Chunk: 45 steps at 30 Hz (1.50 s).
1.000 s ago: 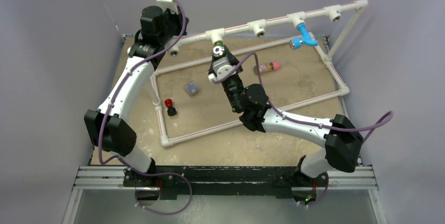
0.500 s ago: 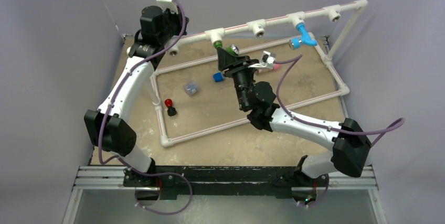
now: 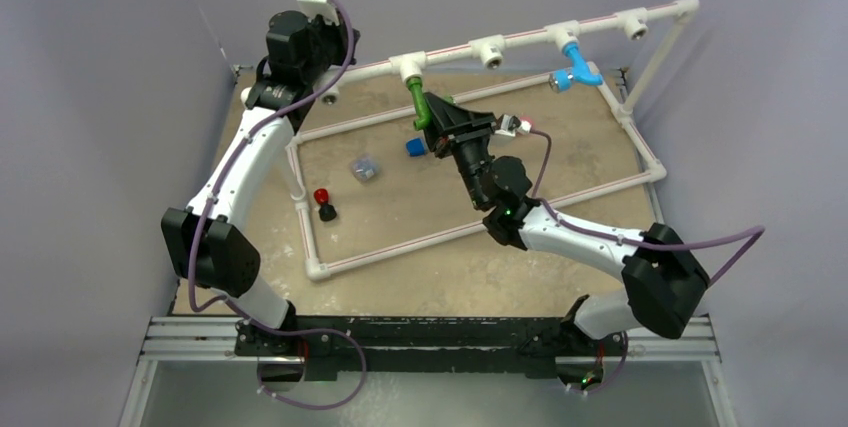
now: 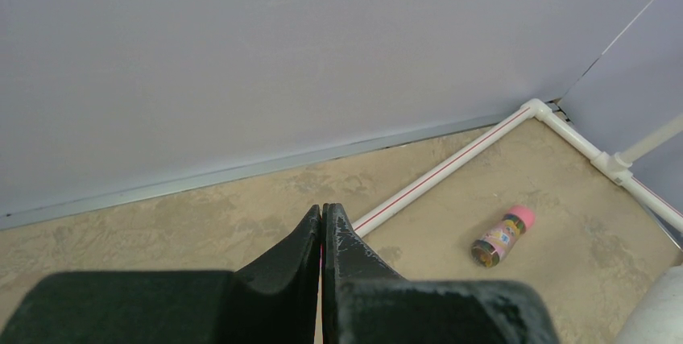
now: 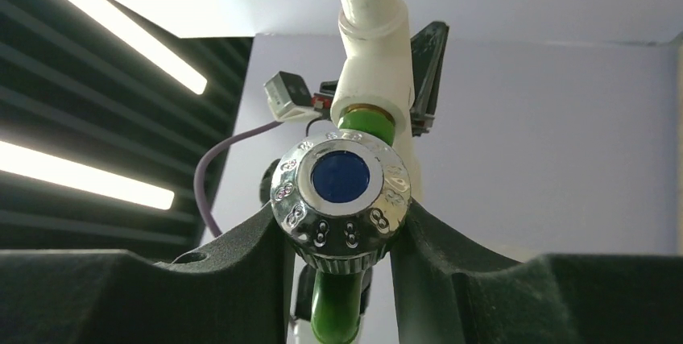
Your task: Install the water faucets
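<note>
Since the right wrist had rolled round over the last second, the green faucet [image 5: 366, 125] looked like it was being threaded into the white T-fitting [image 5: 370, 46] on the upper rail [image 3: 520, 39]. The right gripper [image 5: 338, 231] was clamped on both sides of its silvery knob [image 5: 340, 191]. That probably meant the second tap was close to seated (the blue faucet [image 3: 578, 65] already hung from its own fitting further right). The left gripper [image 4: 322, 209] sat closed on nothing, parked high by the back wall, well apart from the action. Room was tight up there. The wrist sat just under the rail, the frame's back pipe [image 3: 350, 124] ran far below it, and the purple cable [image 3: 545, 152] looped out beside the wrist. The open space lay toward the near side, over the table [image 3: 400, 197] inside the frame.
</note>
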Motion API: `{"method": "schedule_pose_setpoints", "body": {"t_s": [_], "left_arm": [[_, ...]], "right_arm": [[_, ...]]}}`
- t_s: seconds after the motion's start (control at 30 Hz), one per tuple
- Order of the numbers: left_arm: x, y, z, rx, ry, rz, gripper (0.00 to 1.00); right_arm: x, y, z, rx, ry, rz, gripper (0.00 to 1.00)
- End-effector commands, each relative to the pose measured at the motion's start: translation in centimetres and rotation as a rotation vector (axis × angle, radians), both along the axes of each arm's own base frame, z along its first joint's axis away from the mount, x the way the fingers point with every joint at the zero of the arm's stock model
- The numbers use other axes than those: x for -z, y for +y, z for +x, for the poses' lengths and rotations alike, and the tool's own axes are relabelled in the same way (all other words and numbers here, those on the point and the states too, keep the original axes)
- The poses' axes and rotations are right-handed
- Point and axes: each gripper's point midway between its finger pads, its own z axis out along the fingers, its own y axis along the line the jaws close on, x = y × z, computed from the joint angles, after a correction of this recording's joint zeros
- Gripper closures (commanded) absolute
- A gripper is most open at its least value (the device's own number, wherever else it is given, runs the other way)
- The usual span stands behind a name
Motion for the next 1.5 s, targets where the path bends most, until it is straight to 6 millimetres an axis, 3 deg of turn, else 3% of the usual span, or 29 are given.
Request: {"method": "schedule_pose_setpoints", "body": {"t_s": [0.0, 0.27, 0.57, 0.8, 0.9, 1.1, 1.23, 1.47], "left_arm": [[12.8, -0.8, -2.4, 0.044, 0.387, 0.086, 1.00], [12.6, -0.6, -2.6, 0.039, 0.381, 0.091, 1.00], [12.6, -0.5, -2.6, 0.031, 0.377, 0.095, 1.00], [12.5, -0.4, -2.6, 0.031, 0.375, 0.097, 1.00], [12.4, -0.4, -2.7, 0.029, 0.375, 0.096, 1.00], [12.3, -0.5, -2.6, 0.035, 0.374, 0.095, 1.00], [12.5, -0.6, -2.6, 0.039, 0.380, 0.092, 1.00], [12.6, -0.7, -2.3, 0.042, 0.385, 0.092, 1.00]], "right_arm": [[2.1, 3.2, -2.0, -0.231, 0.083, 0.058, 0.99], [1.6, 2.1, -2.7, -0.197, -0.013, -0.038, 0.55], [1.5, 1.1, -4.1, -0.166, -0.160, -0.242, 0.26], [1.3, -1.1, -5.2, -0.074, -0.303, -0.452, 0.21], [1.1, -1.9, -5.5, -0.022, -0.396, -0.622, 0.21], [1.1, -3.5, -5.4, 0.088, -0.592, -1.036, 0.21], [1.7, -6.3, -4.3, 0.242, -0.728, -1.399, 0.21], [-0.1, -7.4, -4.9, 0.394, -1.139, -1.800, 0.20]]}}
